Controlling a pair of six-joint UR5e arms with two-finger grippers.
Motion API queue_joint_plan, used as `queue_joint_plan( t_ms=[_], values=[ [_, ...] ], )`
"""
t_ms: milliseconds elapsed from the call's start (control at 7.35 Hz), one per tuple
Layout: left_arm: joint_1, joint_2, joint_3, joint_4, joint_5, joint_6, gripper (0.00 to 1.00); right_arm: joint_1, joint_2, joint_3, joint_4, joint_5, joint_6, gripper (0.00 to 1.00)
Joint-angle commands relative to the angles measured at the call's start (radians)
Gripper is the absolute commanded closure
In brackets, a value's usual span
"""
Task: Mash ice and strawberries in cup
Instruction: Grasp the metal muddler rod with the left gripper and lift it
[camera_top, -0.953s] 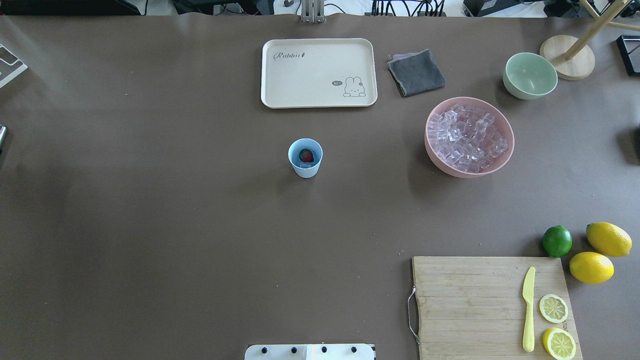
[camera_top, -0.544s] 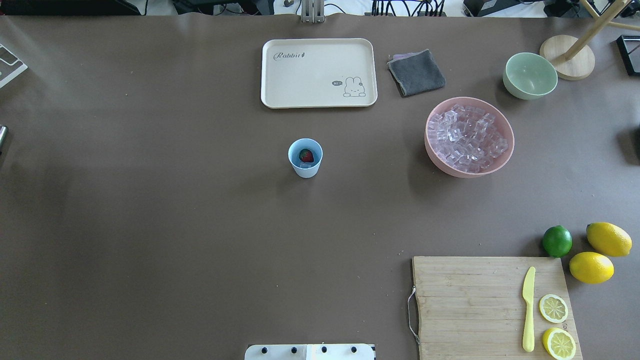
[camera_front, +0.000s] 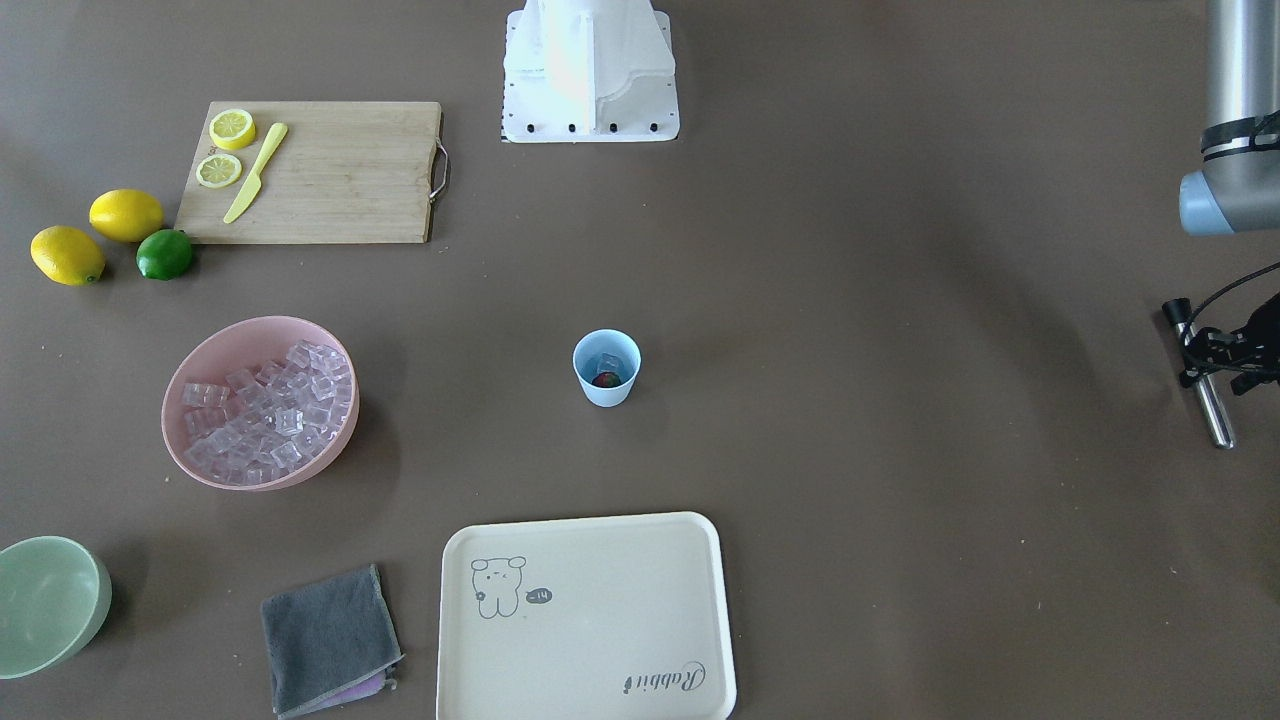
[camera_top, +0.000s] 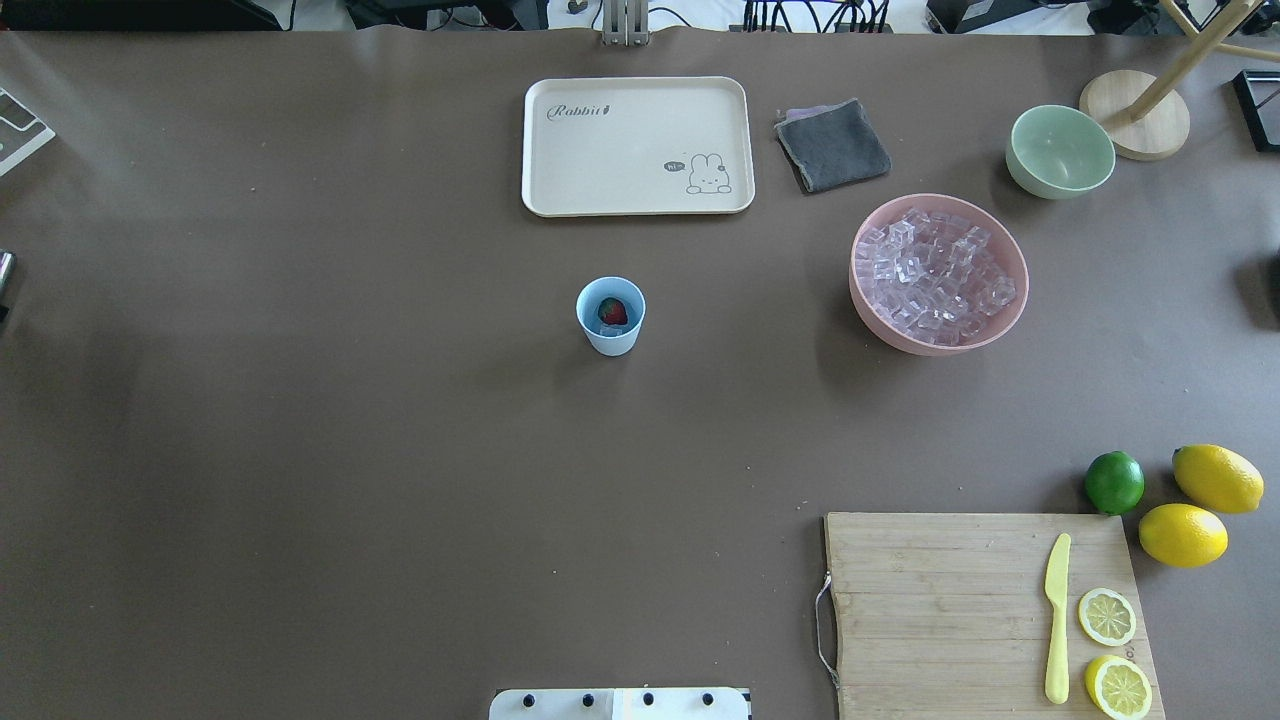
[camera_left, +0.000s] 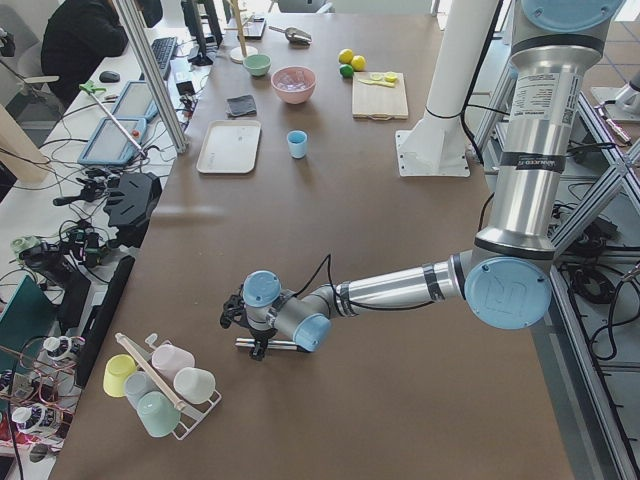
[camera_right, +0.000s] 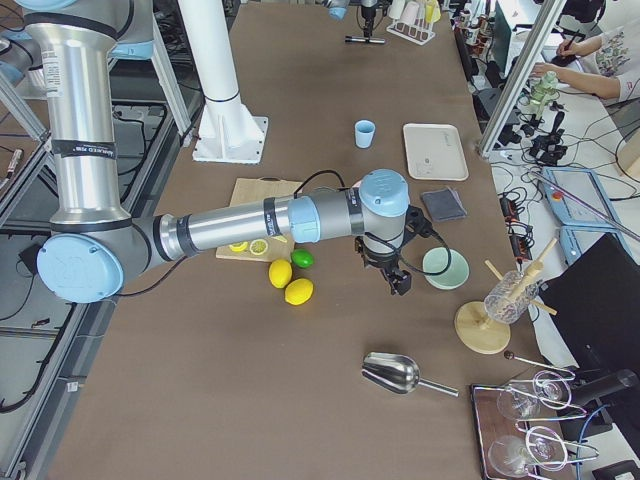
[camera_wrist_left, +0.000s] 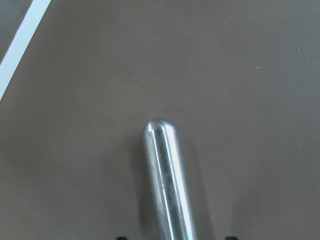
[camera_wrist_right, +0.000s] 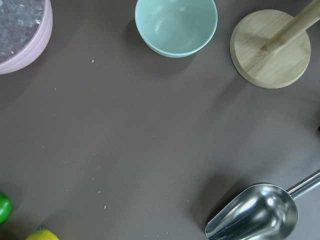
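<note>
Ice is lying in two places. Small clear square ice cubes (camera_top: 935, 275) with a faint pink tint are sitting heaped in the wide pink plastic bowl (camera_top: 875, 325). One more cube is resting inside the small light blue plastic cup (camera_top: 611, 345), right against the tiny red strawberry (camera_top: 613, 312) with its green top. That cup is standing upright near the middle of the brown worktop (camera_top: 300, 420), well apart from both my arms.

My left claw (camera_front: 1195, 362) is hanging low over the worktop's left end, straddling a shiny round-tipped metal rod (camera_wrist_left: 167, 185). Its dark tips are just showing on either side of the rod in the wrist view, and they are not pressing on it yet.

My right claw (camera_right: 398, 282) is hovering above the worktop just beside the pale green bowl (camera_wrist_right: 175, 47), pointing downward. I cannot tell how wide it is standing, since only the side view is showing it. Under its camera a shiny metal scoop (camera_wrist_right: 260, 212) is lying near the round wooden base of a stand (camera_wrist_right: 270, 50).
</note>
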Motion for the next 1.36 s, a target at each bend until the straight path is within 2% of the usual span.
queue_joint_plan(
  t_ms=[0,272,408,544,953,1225],
  values=[
    [0.005,0.0,0.001,0.0,0.002,-0.001,0.56,0.0,0.0,-0.001,0.0,0.0,0.001,0.07],
    [0.019,-0.002,-0.005,-0.001,0.004,-0.038,0.71,0.0,0.0,-0.001,0.0,-0.001,0.001,0.07],
    [0.02,0.0,-0.013,-0.003,-0.001,-0.043,0.91,0.0,0.002,-0.001,0.0,-0.001,0.001,0.07],
    [0.02,0.002,-0.016,-0.003,-0.003,-0.038,1.0,0.0,0.002,-0.001,0.0,-0.001,0.001,0.06],
    [-0.057,-0.014,-0.129,0.035,-0.06,-0.047,1.0,0.0,-0.002,0.008,0.0,0.0,0.002,0.06],
    [-0.104,-0.124,-0.307,0.245,-0.078,-0.156,1.0,0.0,0.0,0.008,-0.002,0.003,0.002,0.06]
  ],
)
